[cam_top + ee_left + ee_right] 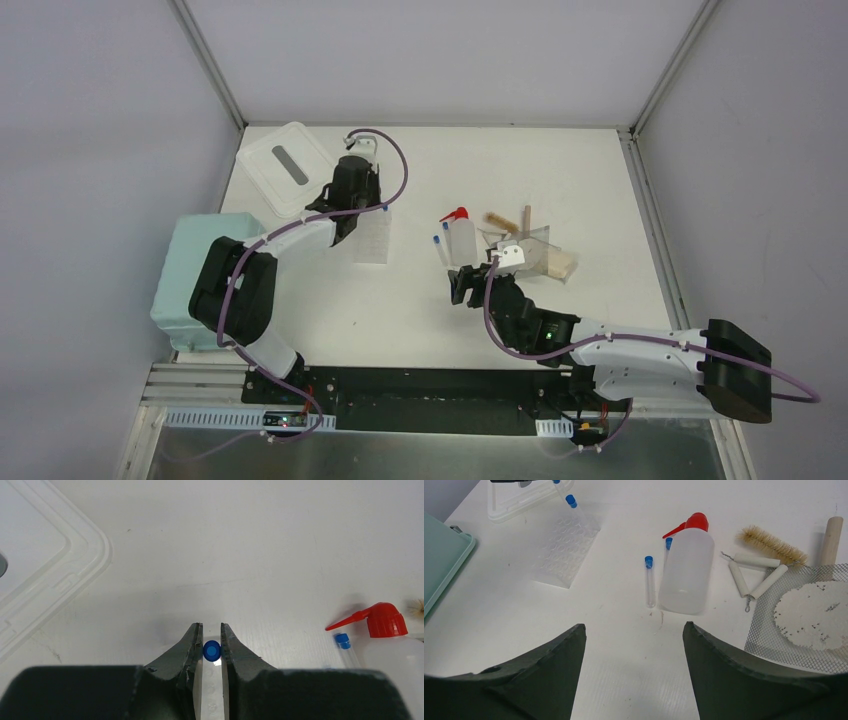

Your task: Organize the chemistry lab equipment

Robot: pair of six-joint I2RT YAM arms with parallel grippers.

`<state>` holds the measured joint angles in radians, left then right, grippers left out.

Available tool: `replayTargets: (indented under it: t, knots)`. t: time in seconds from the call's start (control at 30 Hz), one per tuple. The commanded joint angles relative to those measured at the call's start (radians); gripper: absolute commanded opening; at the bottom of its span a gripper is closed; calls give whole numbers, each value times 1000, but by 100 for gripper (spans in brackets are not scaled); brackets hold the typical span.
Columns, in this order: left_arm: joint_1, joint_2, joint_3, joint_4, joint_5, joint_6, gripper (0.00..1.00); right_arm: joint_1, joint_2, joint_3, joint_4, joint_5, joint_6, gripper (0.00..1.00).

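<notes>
The clear tube rack [372, 238] sits left of centre on the white table [560, 160], directly under the left gripper [211, 629], which is clamped on a blue-capped tube [211, 651]. The squeeze bottle [686, 570] rests ahead of the right gripper [634, 626], whose jaws stand wide apart, holding nothing. Two loose tubes [650, 582] lie just beside the bottle's left side.

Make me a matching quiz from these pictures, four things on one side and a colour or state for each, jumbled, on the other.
1 left gripper
2 right gripper
3 squeeze bottle
4 tube rack

A red spout
B open, holding nothing
C clear, rows of holes
D shut on a blue-capped tube

Pairs: 1-D, 2-B, 3-A, 4-C
</notes>
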<state>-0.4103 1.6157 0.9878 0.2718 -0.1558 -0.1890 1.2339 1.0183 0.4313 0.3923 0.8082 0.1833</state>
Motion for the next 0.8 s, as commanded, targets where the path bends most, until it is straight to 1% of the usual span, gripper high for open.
replayTargets:
  t: [0.0, 0.23, 0.47, 0.77]
  knots:
    - [10, -21, -19, 4, 27, 12, 0, -3, -14, 3, 19, 30, 21, 74]
    - [9, -66, -38, -17, 11, 21, 0, -4, -3, 10, 20, 21, 27, 74]
    - [10, -78, -46, -18, 20, 15, 0, -4, 6, 15, 17, 15, 29, 74]
    - [10, -39, -35, 8, 30, 14, 0, -4, -2, 12, 3, 17, 42, 74]
